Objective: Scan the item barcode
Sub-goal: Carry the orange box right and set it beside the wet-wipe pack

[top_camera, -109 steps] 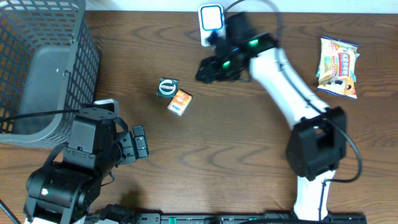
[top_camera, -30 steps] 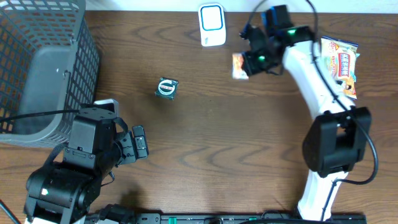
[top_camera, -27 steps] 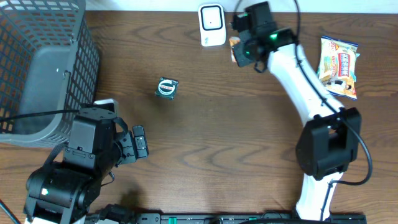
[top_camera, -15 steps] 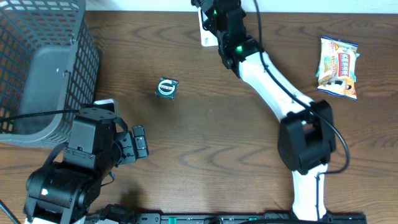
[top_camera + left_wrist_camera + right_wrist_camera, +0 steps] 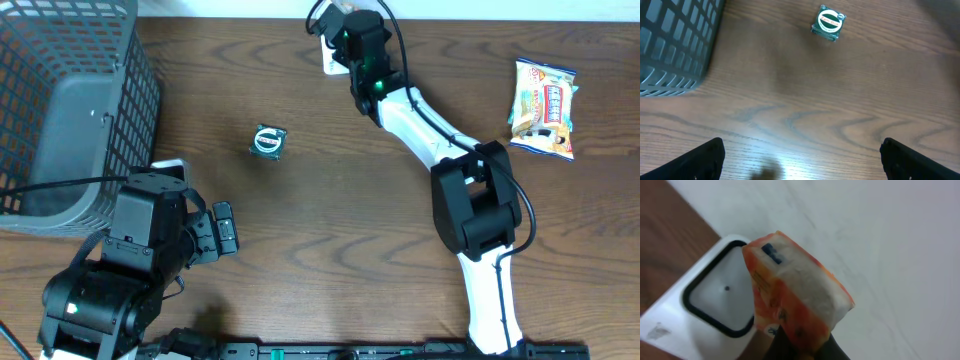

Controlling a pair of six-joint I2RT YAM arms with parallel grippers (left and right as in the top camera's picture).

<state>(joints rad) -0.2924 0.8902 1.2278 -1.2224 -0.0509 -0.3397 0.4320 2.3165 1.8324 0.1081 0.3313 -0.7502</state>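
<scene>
My right gripper (image 5: 802, 341) is shut on a small orange packet (image 5: 796, 297), gripped by its lower end. The packet hangs tilted just in front of the white scanner (image 5: 715, 307), whose dark-rimmed window faces it. In the overhead view the right gripper (image 5: 347, 22) sits at the table's far edge over the scanner (image 5: 327, 60), and the packet is hidden under it. My left gripper (image 5: 802, 167) stands open over bare wood, nothing between its fingers (image 5: 705, 160).
A small green-labelled box (image 5: 268, 140) lies left of centre on the table, also in the left wrist view (image 5: 829, 22). A grey plastic basket (image 5: 60, 100) fills the back left. A snack bag (image 5: 545, 108) lies at the right edge.
The right arm has swung left with the orange packet, from the right of the scanner to directly over it. The left arm has not moved.
</scene>
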